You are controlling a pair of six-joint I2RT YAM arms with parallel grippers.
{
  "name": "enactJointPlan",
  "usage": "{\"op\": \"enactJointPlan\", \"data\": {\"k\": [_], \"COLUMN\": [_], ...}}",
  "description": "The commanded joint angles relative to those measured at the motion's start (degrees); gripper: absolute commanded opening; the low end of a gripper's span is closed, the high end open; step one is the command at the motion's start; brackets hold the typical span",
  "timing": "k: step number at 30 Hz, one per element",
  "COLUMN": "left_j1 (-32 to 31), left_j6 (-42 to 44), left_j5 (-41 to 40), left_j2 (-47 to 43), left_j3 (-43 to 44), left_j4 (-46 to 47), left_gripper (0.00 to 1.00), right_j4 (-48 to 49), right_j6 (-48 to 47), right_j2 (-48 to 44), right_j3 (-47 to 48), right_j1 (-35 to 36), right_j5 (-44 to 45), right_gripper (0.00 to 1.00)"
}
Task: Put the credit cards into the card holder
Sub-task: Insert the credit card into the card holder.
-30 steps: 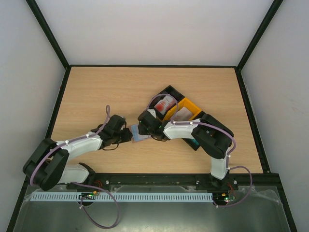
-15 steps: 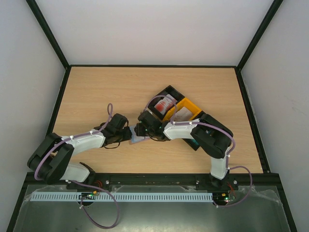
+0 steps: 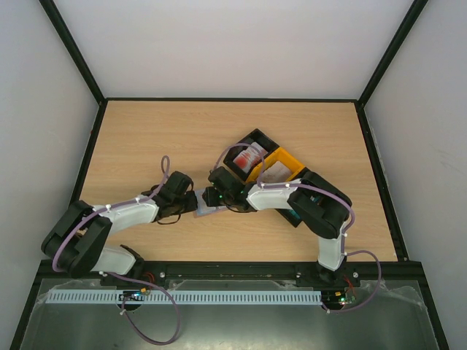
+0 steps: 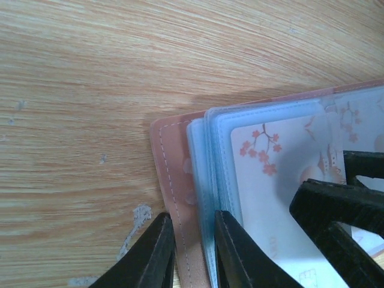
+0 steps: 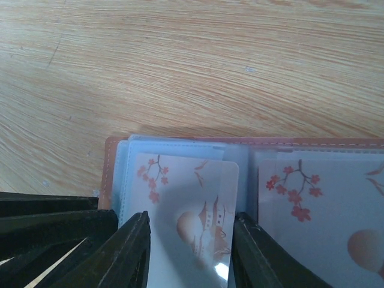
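Note:
The card holder lies open on the table between my two grippers, with a reddish-brown cover and pale blue pockets. My left gripper is shut on its left edge, one finger outside the cover and the other against the stacked pockets. My right gripper is part open around a white credit card with red blossoms, one finger on each long side. The card's far end lies over the left page's pocket. A second blossom card sits in the right page. From above, the left gripper and right gripper almost meet.
Behind the right arm, a black tray holds a white and red card. A yellow tray beside it holds a pale card. Something teal shows under the right forearm. Black frame rails border the table.
The left gripper has stayed at the holder's edge and its jaws have narrowed. The right jaws have narrowed around the card. The holder has shifted slightly left.

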Motion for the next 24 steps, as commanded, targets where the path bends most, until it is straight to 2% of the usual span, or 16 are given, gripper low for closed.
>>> {"op": "enactJointPlan", "data": {"k": [1, 7, 10, 14, 19, 24], "left_j1": [0.01, -0.08, -0.06, -0.11, -0.04, -0.07], "left_j6": [0.68, 0.03, -0.80, -1.65, -3.48, -4.53], "left_j5": [-0.79, -3.29, -4.92, -5.15, -1.55, 1.78], "left_j2": [0.14, -2.81, -6.03, -10.54, -14.38, -14.11], "left_j3": [-1.27, -0.89, -0.71, -1.35, -3.47, -5.00], "left_j4": [-1.76, -3.91, -5.37, -5.51, -1.13, 2.65], "left_gripper": [0.20, 0.19, 0.19, 0.20, 0.22, 0.24], "right_j4": [-1.61, -4.77, -7.35, -9.76, -11.45, -11.75], "right_j6": [-3.39, -2.38, -1.75, -1.53, -1.22, -0.53], "right_j2": [1.15, -2.93, -3.85, -2.93, -0.88, -0.60], "right_j3": [1.82, 0.80, 1.84, 3.08, 3.75, 2.28], "right_j1": [1.40, 1.44, 1.42, 1.48, 1.48, 1.43], "right_j5": [-1.39, 7.46, 9.59, 8.83, 5.64, 3.86], "right_gripper": [0.38, 0.43, 0.33, 0.27, 0.19, 0.12]}}
